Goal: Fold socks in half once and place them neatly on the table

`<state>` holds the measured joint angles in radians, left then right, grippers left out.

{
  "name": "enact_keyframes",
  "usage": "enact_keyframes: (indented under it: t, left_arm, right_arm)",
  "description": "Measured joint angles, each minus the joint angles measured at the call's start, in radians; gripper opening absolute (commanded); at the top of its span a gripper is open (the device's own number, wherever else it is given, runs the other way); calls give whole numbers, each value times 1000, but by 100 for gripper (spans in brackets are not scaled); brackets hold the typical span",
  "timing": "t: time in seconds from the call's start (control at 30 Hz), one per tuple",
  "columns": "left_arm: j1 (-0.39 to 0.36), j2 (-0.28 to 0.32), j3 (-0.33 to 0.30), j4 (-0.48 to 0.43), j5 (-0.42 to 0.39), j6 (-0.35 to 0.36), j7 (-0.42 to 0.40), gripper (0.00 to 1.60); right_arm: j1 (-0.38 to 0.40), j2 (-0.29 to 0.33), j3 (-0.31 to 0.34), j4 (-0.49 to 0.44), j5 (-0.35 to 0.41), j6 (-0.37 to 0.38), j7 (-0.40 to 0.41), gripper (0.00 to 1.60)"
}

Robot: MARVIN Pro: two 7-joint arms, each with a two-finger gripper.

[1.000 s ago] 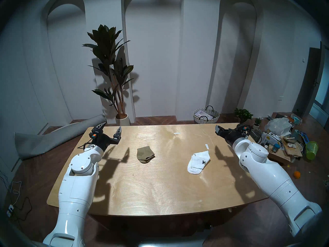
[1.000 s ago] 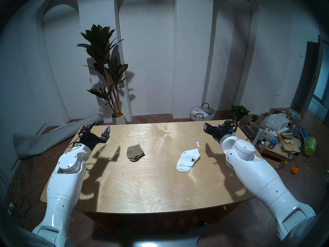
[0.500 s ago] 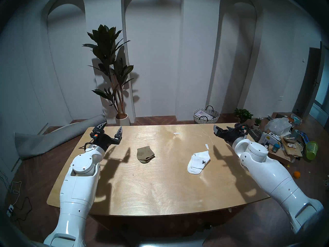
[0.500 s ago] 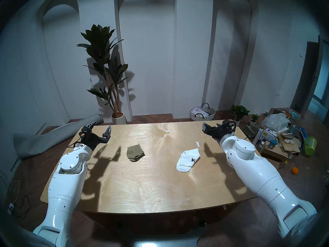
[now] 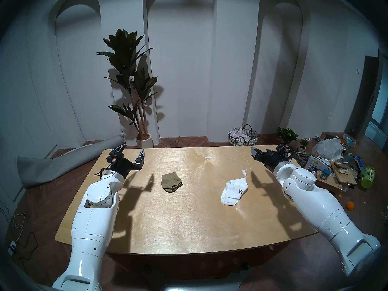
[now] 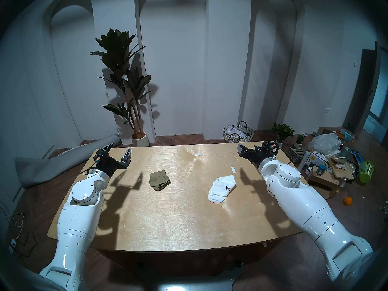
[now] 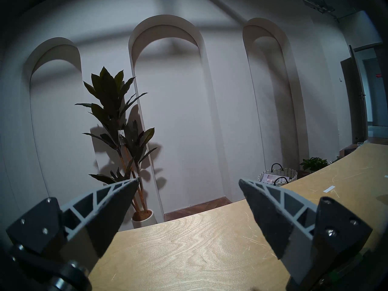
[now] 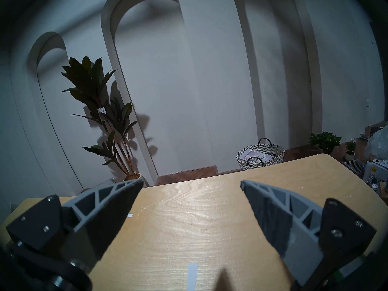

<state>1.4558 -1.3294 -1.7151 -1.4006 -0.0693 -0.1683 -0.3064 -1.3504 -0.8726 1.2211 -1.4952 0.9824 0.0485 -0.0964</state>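
An olive-brown sock [image 5: 171, 182] [image 6: 159, 180] lies doubled over on the table [image 5: 189, 221] left of centre. A white sock [image 5: 234, 190] [image 6: 221, 188] with a small black emblem on top lies folded over itself right of centre. My left gripper [image 5: 133, 148] [image 6: 120, 146] [image 7: 189, 180] hovers open over the far left corner, well behind and left of the olive sock. Over the far right corner my right gripper [image 5: 259, 152] [image 6: 244, 149] [image 8: 191, 181] stands open and empty, behind and to the right of the white sock. Neither wrist view shows a sock.
Two small white paper strips [image 5: 209, 157] [image 5: 244, 172] lie on the far half of the table. Beyond it stand a woven basket [image 5: 243, 135] and a tall potted plant [image 5: 134, 84]. A rolled grey mat [image 5: 63, 164] lies at the left, and floor clutter [image 5: 336, 164] at the right.
Both grippers have barely moved. Both socks lie as before, and both grippers stay open.
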Motion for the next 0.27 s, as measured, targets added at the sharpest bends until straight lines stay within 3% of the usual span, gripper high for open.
enact_keyframes:
  t: [0.27]
  left_arm:
    - [0, 0, 0, 0, -3, 0, -1, 160]
  right_arm:
    - [0, 0, 0, 1, 1, 0, 2, 160]
